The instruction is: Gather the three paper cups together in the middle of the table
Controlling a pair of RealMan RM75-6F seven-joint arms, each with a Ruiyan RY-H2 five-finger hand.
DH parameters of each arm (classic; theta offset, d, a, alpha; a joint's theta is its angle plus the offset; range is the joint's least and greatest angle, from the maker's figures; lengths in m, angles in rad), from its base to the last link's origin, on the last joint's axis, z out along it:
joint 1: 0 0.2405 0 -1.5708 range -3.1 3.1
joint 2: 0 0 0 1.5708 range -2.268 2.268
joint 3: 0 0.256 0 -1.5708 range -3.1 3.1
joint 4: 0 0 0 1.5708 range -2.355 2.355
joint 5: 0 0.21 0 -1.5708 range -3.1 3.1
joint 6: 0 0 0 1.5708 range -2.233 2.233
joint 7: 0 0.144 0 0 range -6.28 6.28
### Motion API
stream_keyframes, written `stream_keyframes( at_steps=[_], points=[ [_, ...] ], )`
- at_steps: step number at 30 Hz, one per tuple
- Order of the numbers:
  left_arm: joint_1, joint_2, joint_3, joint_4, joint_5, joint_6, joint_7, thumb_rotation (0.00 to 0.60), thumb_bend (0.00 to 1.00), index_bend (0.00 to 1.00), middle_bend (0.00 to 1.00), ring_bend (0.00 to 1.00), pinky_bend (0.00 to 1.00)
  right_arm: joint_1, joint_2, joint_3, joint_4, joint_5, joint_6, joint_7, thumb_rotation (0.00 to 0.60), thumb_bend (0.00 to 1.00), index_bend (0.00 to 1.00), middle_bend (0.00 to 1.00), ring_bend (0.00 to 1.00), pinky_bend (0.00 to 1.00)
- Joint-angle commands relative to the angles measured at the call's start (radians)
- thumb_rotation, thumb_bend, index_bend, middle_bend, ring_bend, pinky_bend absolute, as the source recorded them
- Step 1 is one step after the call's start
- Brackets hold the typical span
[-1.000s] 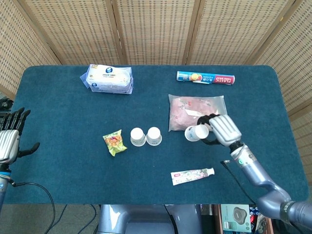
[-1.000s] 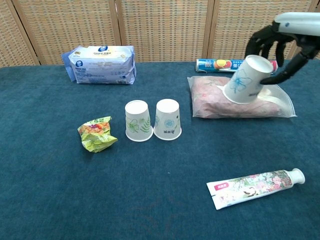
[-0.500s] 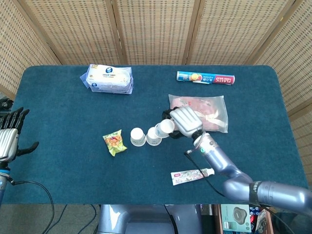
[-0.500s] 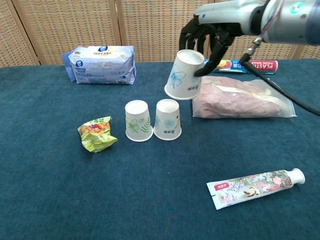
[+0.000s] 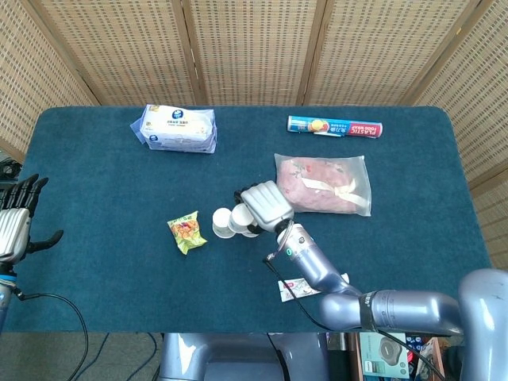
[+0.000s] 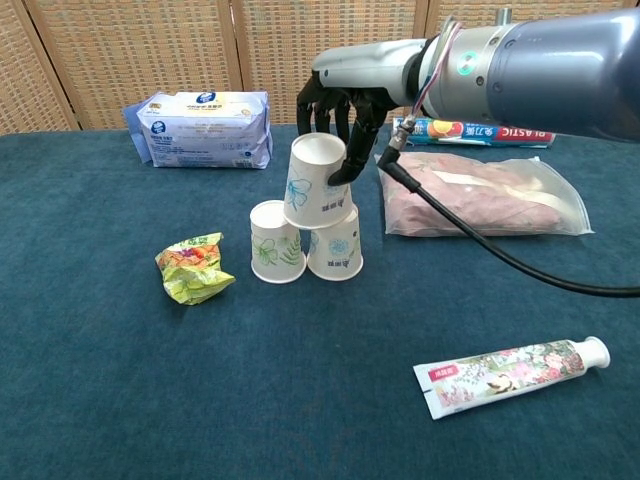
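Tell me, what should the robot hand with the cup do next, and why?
Probably lower the held cup onto the two standing cups and let go. The right robot hand holds it above them, so it has not joined the group yet.

Cluttered blue table (image 5: 95,190)

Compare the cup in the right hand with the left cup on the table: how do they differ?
The held cup is gripped by the right hand above the table; the left cup stands free on it. The held cup is tilted and shows a blue flower; the left cup is upright with green leaves. Both are white, upside-down paper cups.
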Motion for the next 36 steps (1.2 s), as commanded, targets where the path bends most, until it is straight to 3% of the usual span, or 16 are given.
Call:
stream_keyframes(
  at_steps=[1, 12, 16, 19, 21, 24, 31, 36],
  points=[
    [0.001, 0.002, -0.001, -0.001, 0.001, -0.001, -0.003, 0.6, 0.26, 0.0, 0.0, 0.0, 0.0, 0.009, -0.006, -0.004, 0.006, 0.012, 0.008, -0.007, 0.6, 0.43, 0.44, 0.53, 0.43, 0.56],
    [0.005, 0.01, -0.005, -0.004, 0.004, -0.007, -0.018, 0.6, 0.26, 0.0, 0.0, 0.0, 0.0, 0.049, -0.036, -0.007, 0.046, 0.068, 0.019, -0.029, 0.6, 0.43, 0.44, 0.52, 0.43, 0.56],
    [0.004, 0.012, -0.007, 0.001, 0.002, -0.013, -0.026, 0.6, 0.26, 0.0, 0.0, 0.0, 0.0, 0.065, -0.05, -0.007, 0.063, 0.086, 0.017, -0.034, 0.6, 0.43, 0.43, 0.46, 0.42, 0.56],
    [0.003, 0.013, -0.008, 0.004, 0.003, -0.018, -0.032, 0.6, 0.26, 0.0, 0.0, 0.0, 0.0, 0.072, -0.054, -0.012, 0.07, 0.087, 0.012, -0.037, 0.6, 0.37, 0.33, 0.32, 0.32, 0.46],
    [0.003, 0.014, -0.008, 0.006, 0.006, -0.021, -0.037, 0.6, 0.26, 0.0, 0.0, 0.0, 0.0, 0.074, -0.055, -0.017, 0.078, 0.065, 0.012, -0.033, 0.6, 0.32, 0.25, 0.22, 0.22, 0.31],
    [0.001, 0.015, -0.01, 0.008, 0.005, -0.026, -0.042, 0.6, 0.26, 0.0, 0.0, 0.0, 0.0, 0.07, -0.038, -0.014, 0.061, 0.049, 0.009, -0.014, 0.6, 0.31, 0.2, 0.15, 0.13, 0.17],
    [0.002, 0.016, -0.01, 0.004, 0.008, -0.03, -0.044, 0.6, 0.26, 0.0, 0.0, 0.0, 0.0, 0.045, 0.037, -0.01, -0.037, 0.007, 0.051, -0.001, 0.6, 0.29, 0.18, 0.13, 0.11, 0.12],
    [0.008, 0.018, -0.007, -0.004, 0.024, -0.018, -0.048, 0.6, 0.26, 0.0, 0.0, 0.0, 0.0, -0.049, 0.168, -0.045, -0.174, -0.129, 0.154, 0.028, 0.6, 0.22, 0.17, 0.12, 0.08, 0.07]
  ],
)
